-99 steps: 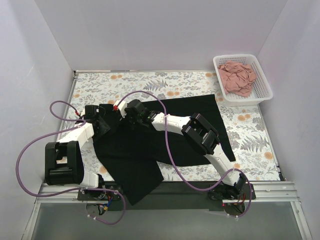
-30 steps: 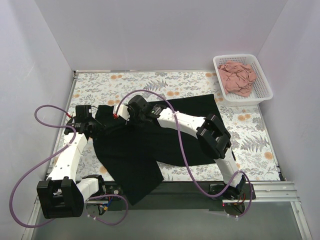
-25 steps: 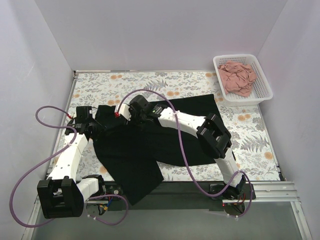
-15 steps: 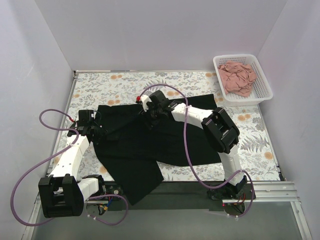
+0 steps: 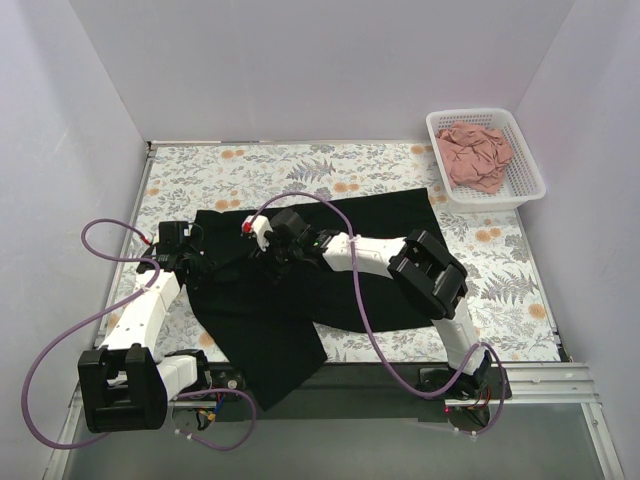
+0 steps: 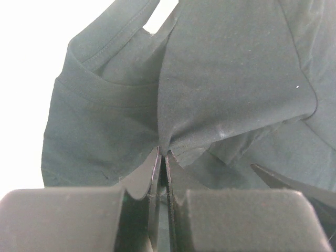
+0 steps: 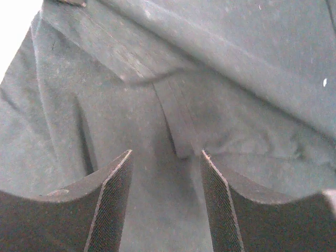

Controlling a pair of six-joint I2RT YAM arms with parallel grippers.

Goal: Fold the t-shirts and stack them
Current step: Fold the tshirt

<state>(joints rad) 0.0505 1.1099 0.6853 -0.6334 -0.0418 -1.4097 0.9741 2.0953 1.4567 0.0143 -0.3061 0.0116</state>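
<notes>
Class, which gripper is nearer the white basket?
Right. The right gripper is open over the black t-shirt, mid-table; the left gripper pinches that shirt's edge farther from the white basket.

On my top feed I see a white plastic lattice basket (image 5: 529, 160) sitting at the far right corner of the table, just beside the right wall. The table is covered by a pale sheet printed with grey ferns and orange flowers (image 5: 300, 165). Plain white panels box the workspace in: a back panel (image 5: 320, 70), a left panel (image 5: 60, 200) and a right panel (image 5: 590, 220). Along the near edge I make out a silver metal rail (image 5: 545, 378), and below it a grey, slightly glossy strip of surface (image 5: 350, 445).
</notes>
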